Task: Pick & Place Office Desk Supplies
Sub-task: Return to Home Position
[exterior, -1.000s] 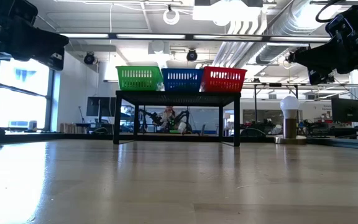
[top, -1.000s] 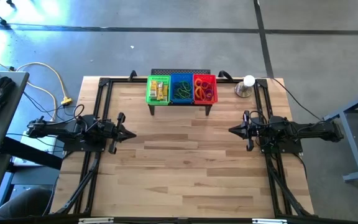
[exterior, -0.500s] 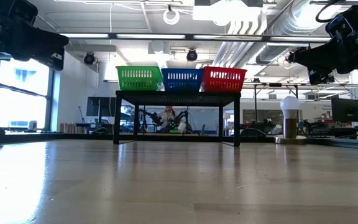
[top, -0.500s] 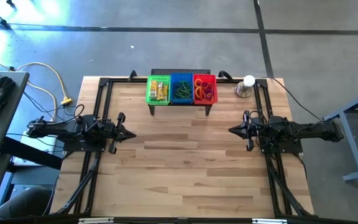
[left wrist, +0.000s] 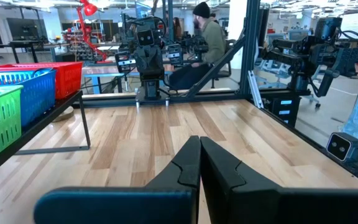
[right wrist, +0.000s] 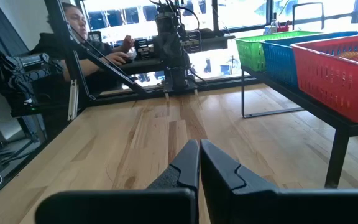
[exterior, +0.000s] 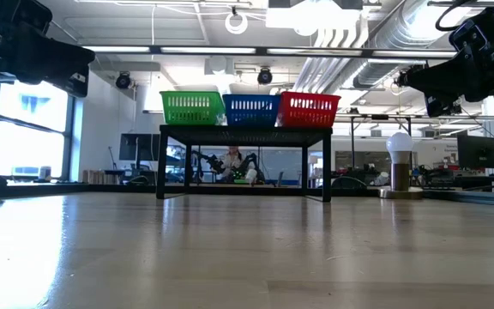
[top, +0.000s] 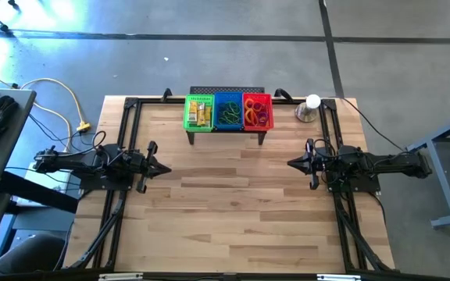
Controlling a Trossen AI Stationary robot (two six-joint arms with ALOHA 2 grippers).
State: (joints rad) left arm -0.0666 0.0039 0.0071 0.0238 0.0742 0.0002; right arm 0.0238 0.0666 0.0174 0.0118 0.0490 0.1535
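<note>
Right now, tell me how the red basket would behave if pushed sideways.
The red basket looks like thin mesh plastic holding only a few loops, so probably light and easy to slide. It sits at the end of the black stand, so a push away from the blue basket could tip it off.

My desk supplies lay sorted in three baskets on the stand.

Seen from above, the small yellow packets (top: 201,115) lay bunched in the green basket (top: 187,114). A tangle of thin green loops (top: 227,116) filled the blue basket (top: 228,95) just beside it. Orange and purple loops (top: 257,115) were piled in the red basket (top: 271,112) at the other end. The three baskets stood side by side, touching, on the black stand (top: 226,90) at the far edge of the table (top: 233,203). I could not tell single pieces apart, and from table height the basket walls hid them all.
</note>
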